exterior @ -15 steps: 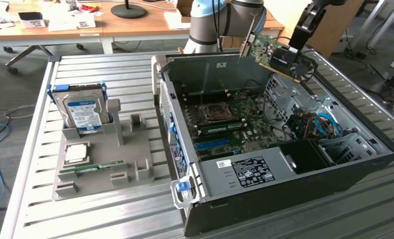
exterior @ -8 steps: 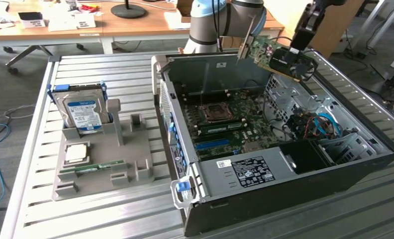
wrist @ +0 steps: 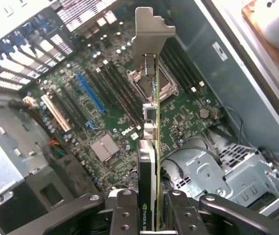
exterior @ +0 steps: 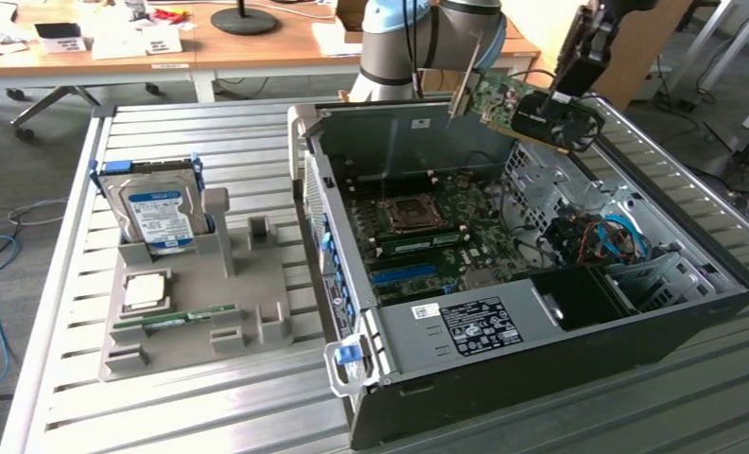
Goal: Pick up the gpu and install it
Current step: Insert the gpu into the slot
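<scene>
The gpu, a green board with a black cooler and a silver end bracket, hangs tilted in the air above the far side of the open computer case. My gripper is shut on its black cooler end. In the wrist view the gpu is seen edge-on between my fingers, its metal bracket pointing away over the motherboard. The blue expansion slot and the bare processor socket lie below it, apart from the card.
A grey holder on the exterior view's left carries a silver hard drive with a blue label, a processor and a green memory stick. Drive cages and blue cables fill the case's right side. Desks stand behind.
</scene>
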`<state>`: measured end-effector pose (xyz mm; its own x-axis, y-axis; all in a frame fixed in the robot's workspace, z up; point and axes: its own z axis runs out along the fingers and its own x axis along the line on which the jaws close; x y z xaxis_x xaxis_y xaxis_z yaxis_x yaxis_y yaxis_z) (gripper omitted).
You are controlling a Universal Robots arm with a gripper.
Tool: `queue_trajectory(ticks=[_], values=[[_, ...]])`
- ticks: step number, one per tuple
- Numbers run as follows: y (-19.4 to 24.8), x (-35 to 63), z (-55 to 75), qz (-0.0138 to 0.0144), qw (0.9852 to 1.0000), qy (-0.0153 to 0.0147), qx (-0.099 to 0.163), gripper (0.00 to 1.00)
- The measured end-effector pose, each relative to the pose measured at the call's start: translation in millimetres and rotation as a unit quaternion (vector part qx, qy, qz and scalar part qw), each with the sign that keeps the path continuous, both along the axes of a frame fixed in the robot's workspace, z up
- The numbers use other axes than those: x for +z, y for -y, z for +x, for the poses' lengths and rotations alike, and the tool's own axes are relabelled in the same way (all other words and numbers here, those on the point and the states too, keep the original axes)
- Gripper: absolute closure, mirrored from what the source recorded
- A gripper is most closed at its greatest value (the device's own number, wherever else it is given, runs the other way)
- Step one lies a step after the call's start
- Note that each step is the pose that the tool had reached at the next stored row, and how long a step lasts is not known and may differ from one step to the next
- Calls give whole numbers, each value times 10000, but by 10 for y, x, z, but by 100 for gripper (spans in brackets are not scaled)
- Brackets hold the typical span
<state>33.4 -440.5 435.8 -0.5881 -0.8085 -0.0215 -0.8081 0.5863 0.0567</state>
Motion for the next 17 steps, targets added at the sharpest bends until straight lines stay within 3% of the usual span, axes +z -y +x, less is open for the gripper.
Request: queue_trajectory(ticks=[9,17], values=[[-2,-2,0,-4,9984,0,562,73],[-2,-3,0,-7,9941,0,1081,73]])
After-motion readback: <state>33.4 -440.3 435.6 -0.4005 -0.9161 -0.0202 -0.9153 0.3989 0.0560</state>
